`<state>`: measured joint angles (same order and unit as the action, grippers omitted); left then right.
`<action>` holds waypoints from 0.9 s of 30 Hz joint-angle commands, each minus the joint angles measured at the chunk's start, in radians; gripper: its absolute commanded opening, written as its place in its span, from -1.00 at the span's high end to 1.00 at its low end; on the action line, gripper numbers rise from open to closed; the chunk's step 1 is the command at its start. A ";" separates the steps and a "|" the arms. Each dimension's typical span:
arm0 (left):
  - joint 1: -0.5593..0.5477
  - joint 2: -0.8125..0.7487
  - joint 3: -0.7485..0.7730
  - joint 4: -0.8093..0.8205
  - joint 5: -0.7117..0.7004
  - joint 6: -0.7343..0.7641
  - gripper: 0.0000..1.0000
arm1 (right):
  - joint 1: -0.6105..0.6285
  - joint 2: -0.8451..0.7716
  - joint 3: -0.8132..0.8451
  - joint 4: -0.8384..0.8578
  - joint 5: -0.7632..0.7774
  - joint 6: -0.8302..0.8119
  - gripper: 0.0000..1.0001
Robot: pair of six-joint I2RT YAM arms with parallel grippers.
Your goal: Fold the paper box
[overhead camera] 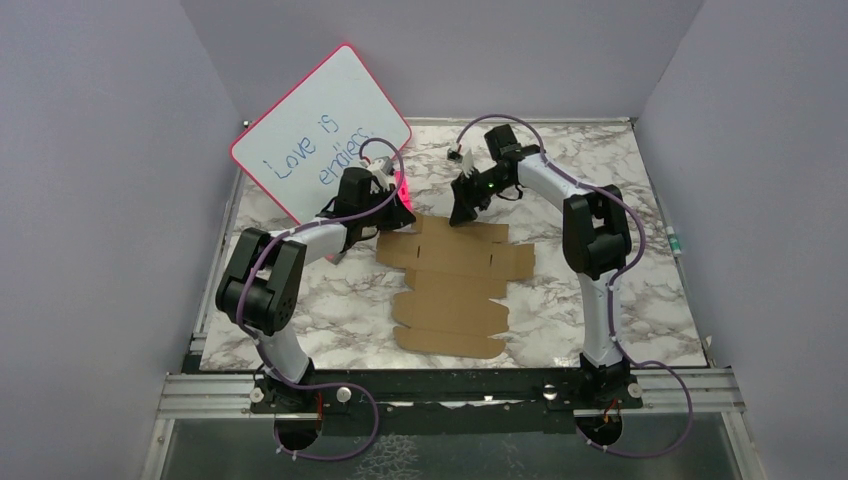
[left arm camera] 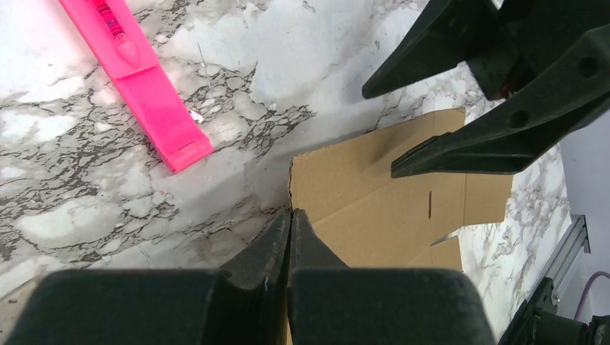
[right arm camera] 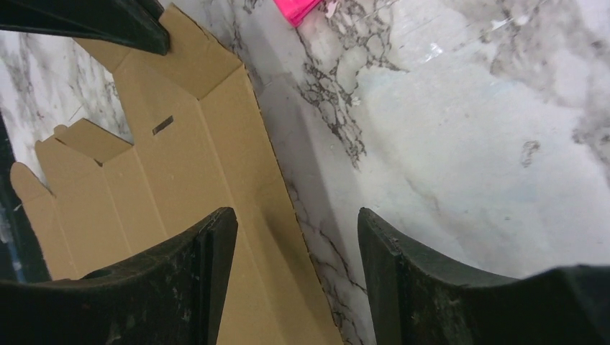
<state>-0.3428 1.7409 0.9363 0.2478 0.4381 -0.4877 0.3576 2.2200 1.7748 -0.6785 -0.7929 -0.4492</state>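
The paper box (overhead camera: 455,285) lies unfolded in the middle of the marble table (overhead camera: 620,290), a brown die-cut sheet with flaps and tabs. My left gripper (overhead camera: 385,225) is at its far left corner. In the left wrist view the jaws (left arm camera: 290,213) are shut, with the box's side edge (left arm camera: 374,194) running in between the tips. My right gripper (overhead camera: 460,215) hangs over the far edge of the sheet. It is open (right arm camera: 295,215), one finger over the cardboard (right arm camera: 180,172) and the other over bare marble. Its fingers (left arm camera: 460,147) also show in the left wrist view.
A pink-rimmed whiteboard (overhead camera: 320,130) with blue writing leans at the back left, just behind the left gripper. A pink marker (left arm camera: 144,93) lies on the marble near the box's corner. Purple walls close in the table on three sides.
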 commanded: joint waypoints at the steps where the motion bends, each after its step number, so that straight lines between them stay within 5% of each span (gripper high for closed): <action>1: -0.007 -0.053 -0.019 0.053 -0.002 0.020 1.00 | -0.004 0.032 0.030 -0.103 -0.075 -0.066 -0.30; 6: -0.013 -0.066 -0.030 0.062 -0.003 0.021 1.00 | -0.006 0.037 0.008 -0.112 -0.130 -0.107 -0.08; 14: -0.015 -0.065 -0.031 0.063 -0.009 0.016 1.00 | -0.004 0.032 0.028 -0.153 -0.127 -0.129 0.66; 23: -0.016 -0.098 -0.038 0.047 -0.022 -0.010 0.85 | 0.003 -0.140 -0.125 -0.018 0.020 -0.109 0.98; 27: -0.016 -0.142 -0.049 0.020 -0.040 -0.021 0.56 | 0.036 -0.219 -0.170 0.005 0.127 -0.141 0.98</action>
<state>-0.3607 1.6833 0.8974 0.2565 0.4335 -0.4934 0.3679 2.1033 1.6382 -0.7254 -0.8062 -0.5526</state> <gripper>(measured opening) 0.149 0.019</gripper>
